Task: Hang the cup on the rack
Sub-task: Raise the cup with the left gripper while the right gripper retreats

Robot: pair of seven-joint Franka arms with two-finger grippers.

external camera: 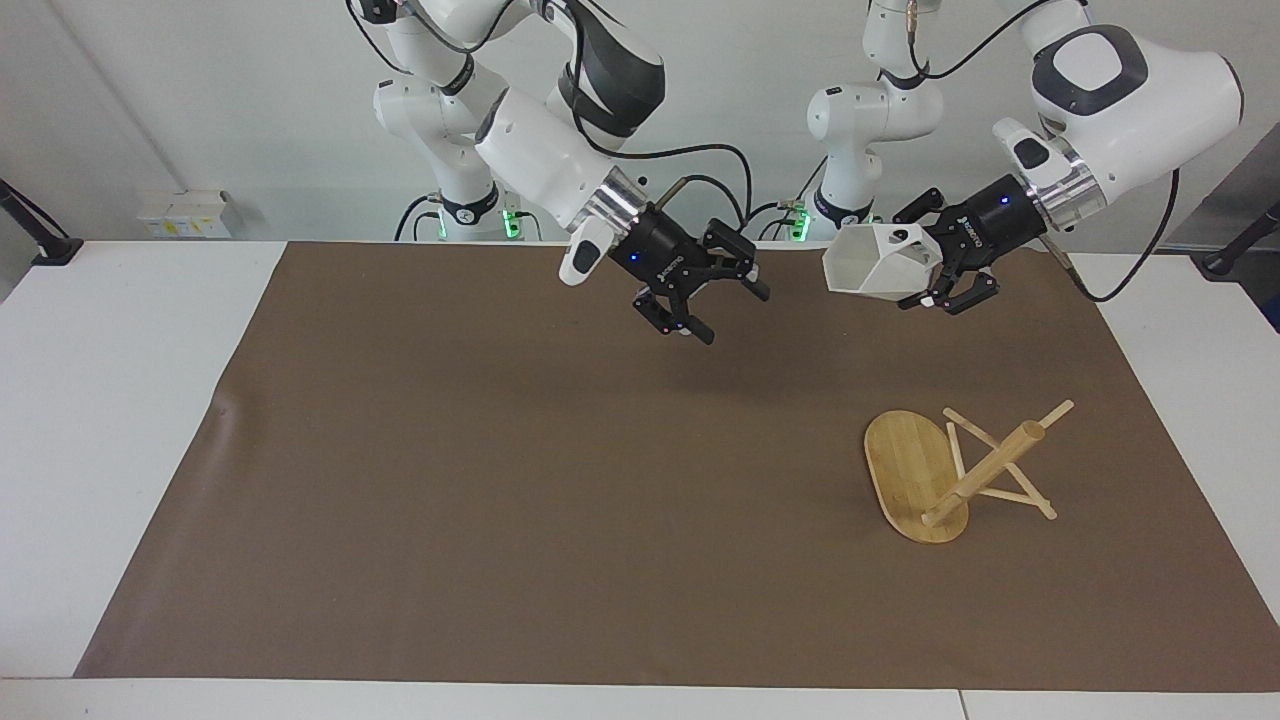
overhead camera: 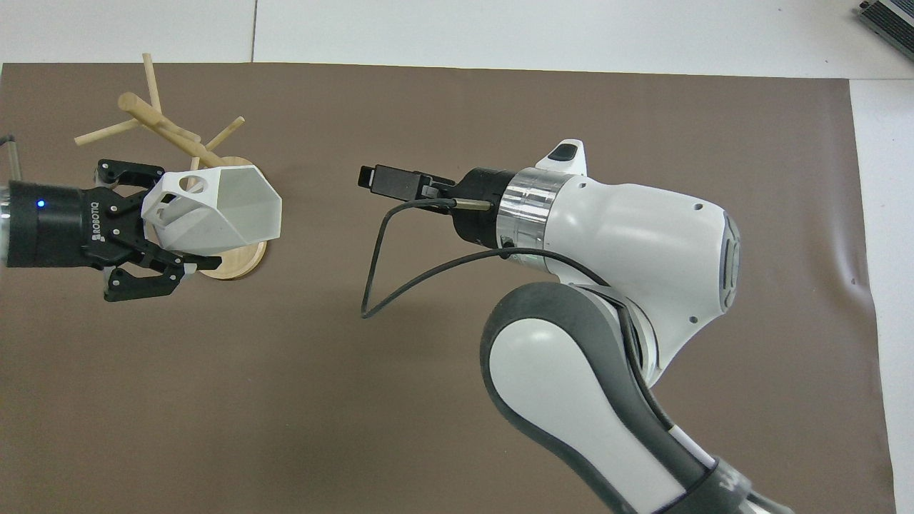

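The cup (external camera: 882,258) hung in the air, tipped on its side with its hexagonal rim facing the right arm's end of the worktop (external camera: 120,400) and its pierced handle turned toward the left arm's wrist. The left gripper (external camera: 935,270) was clenched on the handle end of the cup and carried it above the brown mat (external camera: 500,480), around the middle of the mat's depth. In the overhead view the cup (overhead camera: 218,210) covered part of the rack's oval base.

The rack (external camera: 950,475) lay tipped over on the mat toward the left arm's end of the worktop, its oval base up on edge, its thick post slanting up off the mat and its thin pegs sticking out, some of them resting on the mat. It touched neither gripper.

The right gripper (external camera: 715,300) was released, its fingers spread wide with nothing between them. It hung over the middle part of the mat, well apart from the cup, with a black cable looping from its wrist.
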